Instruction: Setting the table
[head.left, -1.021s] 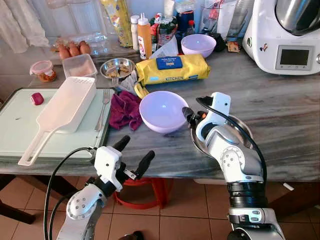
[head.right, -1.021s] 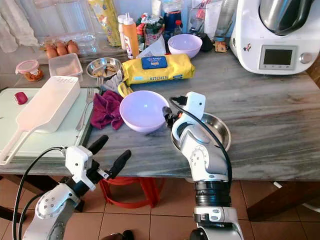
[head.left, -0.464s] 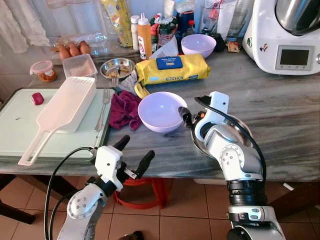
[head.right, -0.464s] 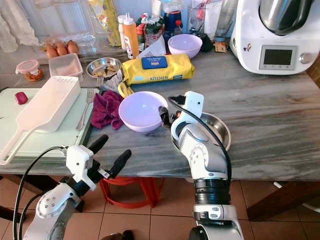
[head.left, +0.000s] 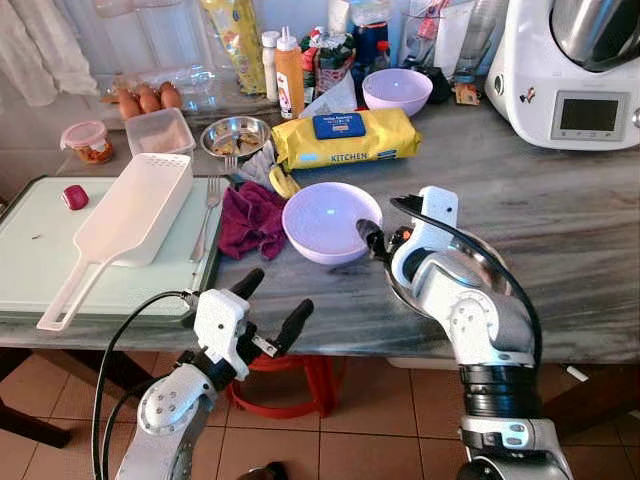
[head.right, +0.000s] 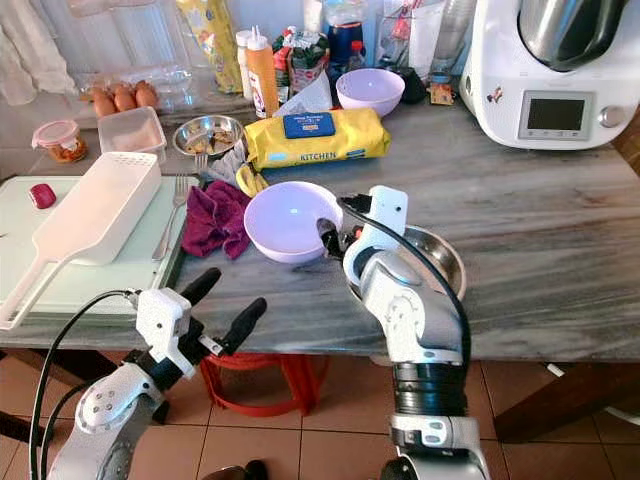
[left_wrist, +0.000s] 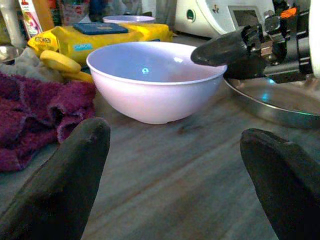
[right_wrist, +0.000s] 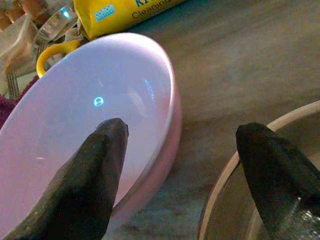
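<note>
A lavender bowl (head.left: 326, 215) stands on the marble table (head.left: 560, 210) near its front edge. My right gripper (head.left: 372, 238) is open at the bowl's right rim. In the right wrist view one finger (right_wrist: 100, 170) hangs over the bowl's inside (right_wrist: 75, 120) and the other (right_wrist: 275, 170) over a steel plate (right_wrist: 225, 200), so the rim lies between them. The steel plate (head.right: 448, 258) lies on the table under my right arm. My left gripper (head.left: 272, 303) is open with nothing in it, low over the table just inside its front edge, facing the bowl (left_wrist: 150, 80).
Left of the bowl lie a purple cloth (head.left: 250, 218), a fork (head.left: 210, 205) and a white strainer (head.left: 125, 225) on a pale green tray (head.left: 30, 260). Behind are a yellow wipes pack (head.left: 345, 138), a second lavender bowl (head.left: 396, 90), bottles and a white appliance (head.left: 575, 70). A red stool (head.left: 300, 385) stands under the table.
My right gripper has barely moved, and one finger still reaches over the bowl's rim. The bowl has barely shifted. The left arm has hardly moved.
</note>
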